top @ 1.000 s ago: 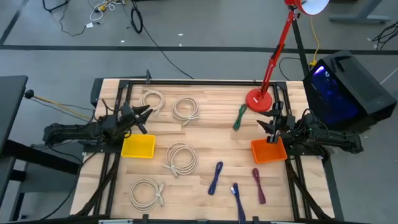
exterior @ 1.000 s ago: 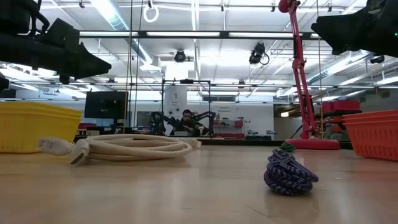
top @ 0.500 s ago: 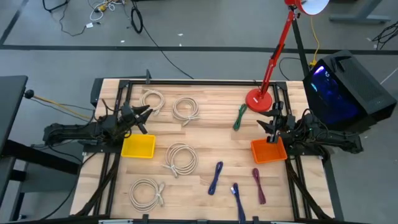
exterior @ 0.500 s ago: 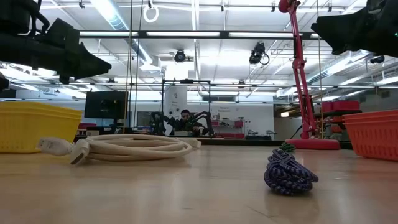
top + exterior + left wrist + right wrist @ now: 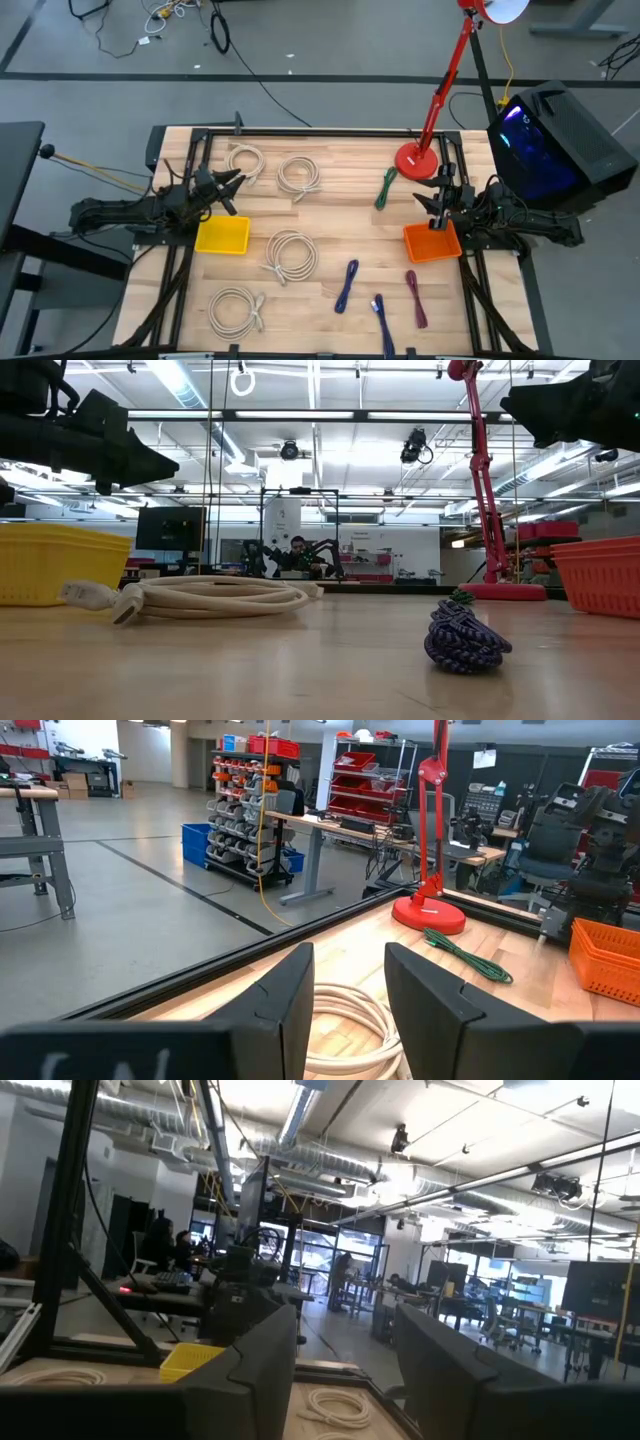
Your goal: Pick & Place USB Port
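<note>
Several coiled white cables (image 5: 298,175) (image 5: 290,253) lie flat on the wooden table's left half. Bundled coloured cables lie on its right half: green (image 5: 387,188), purple (image 5: 347,285), blue (image 5: 381,309), maroon (image 5: 416,298). Which of them is the USB port I cannot tell. My left gripper (image 5: 232,184) hovers open at the left edge, beside the yellow basket (image 5: 222,236), pointing level across the table (image 5: 350,1020). My right gripper (image 5: 432,203) hovers open at the right edge, over the orange basket (image 5: 432,243), nothing between its fingers (image 5: 345,1380).
A red desk lamp stands with its base (image 5: 416,160) at the far right of the table. A dark box with blue light (image 5: 550,140) sits off the right edge. In the low view the purple cable (image 5: 462,638) and a white coil (image 5: 210,598) lie nearest.
</note>
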